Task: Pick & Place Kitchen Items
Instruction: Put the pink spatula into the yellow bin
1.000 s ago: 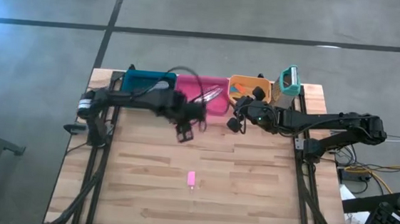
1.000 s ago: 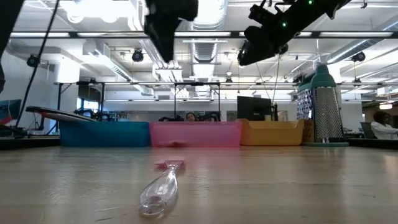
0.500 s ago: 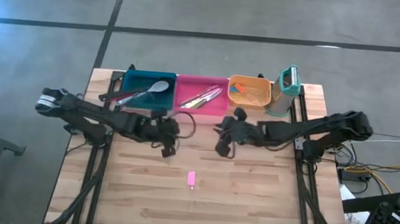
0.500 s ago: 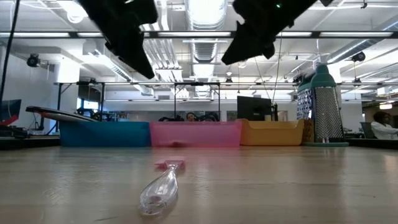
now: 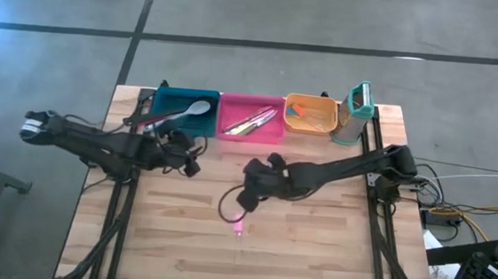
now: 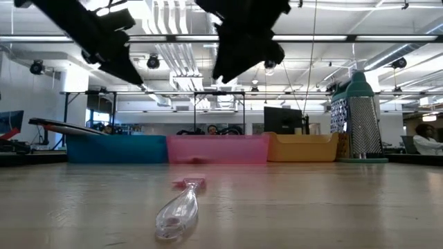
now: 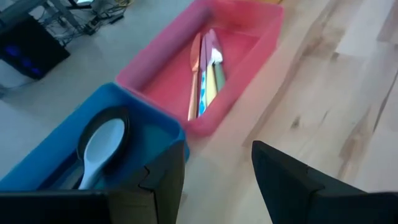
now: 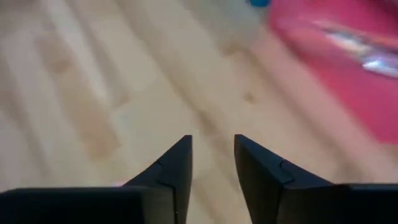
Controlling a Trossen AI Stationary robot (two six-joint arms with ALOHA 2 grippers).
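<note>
A small utensil with a clear handle and a pink head (image 5: 239, 223) (image 6: 178, 207) lies flat on the wooden table near its middle. My right gripper (image 5: 245, 201) (image 8: 212, 155) hangs above the table just on the far side of the utensil. It is open by a narrow gap with nothing between its fingers. My left gripper (image 5: 191, 165) (image 7: 217, 168) hangs open and empty over the table's left half, in front of the teal bin (image 5: 182, 113). A white spoon (image 7: 99, 144) lies in that bin, and knives (image 7: 205, 68) lie in the pink bin (image 5: 250, 120).
Three square bins stand in a row along the far edge: teal, pink and orange (image 5: 311, 114). An upright teal-and-white grater (image 5: 358, 105) (image 6: 358, 117) stands to their right. The near half of the table (image 5: 311, 260) holds only the pink utensil.
My left gripper has drawn back from over the pink bin toward the table's left edge and sunk a little, tipping less steeply down. My right gripper has swung from beside the orange bin toward the table's middle and near side, ending above the pink utensil. The utensil has not moved.
</note>
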